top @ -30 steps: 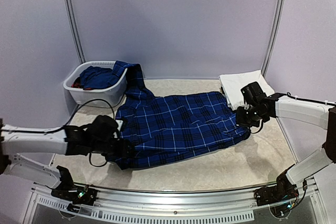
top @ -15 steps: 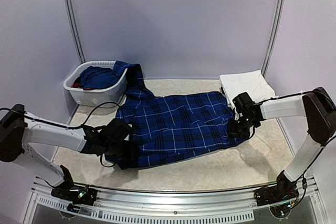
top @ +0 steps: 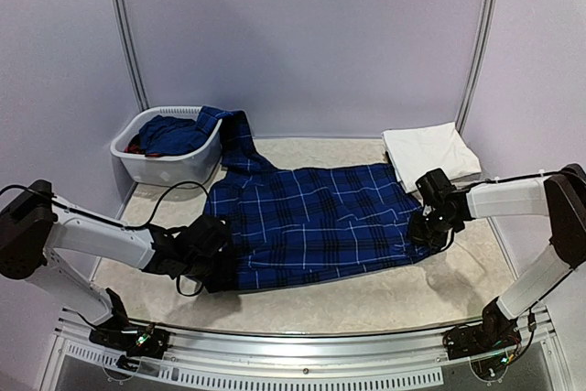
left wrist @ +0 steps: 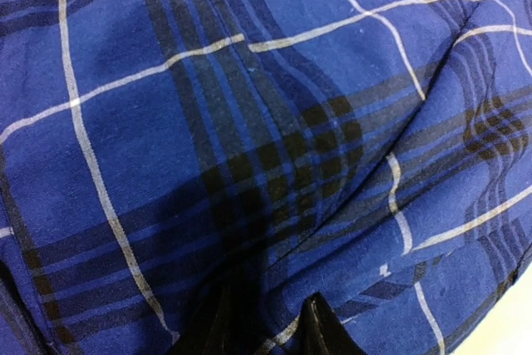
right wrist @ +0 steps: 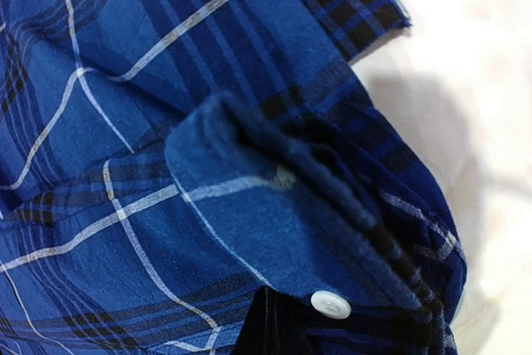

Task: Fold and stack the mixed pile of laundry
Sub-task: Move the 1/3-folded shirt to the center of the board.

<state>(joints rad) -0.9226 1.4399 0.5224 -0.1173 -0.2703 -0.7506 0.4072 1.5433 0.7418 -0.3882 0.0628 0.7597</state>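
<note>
Top external: white trousers (top: 430, 148) folded at far right corner of desk (top: 366, 295) (done); plaid shirt (top: 311, 222) not folded yet, right end effector (top: 424, 233) clamped on it, left end effector (top: 220, 270) unclear.

One large navy plaid cloth shirt (top: 311, 222), one folded white cloth (top: 428, 148), one oval white plastic basket (top: 146, 169), one solid blue cloth piece (top: 169, 133), one bit of red cloth (top: 135, 146). Two robot hands: left hand (top: 215, 267), right hand (top: 423, 229).

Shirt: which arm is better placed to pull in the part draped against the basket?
Probably left: the basket and that part of the shirt lie on its side, nearer the left gripper; the right gripper is shut on the opposite edge.
</note>
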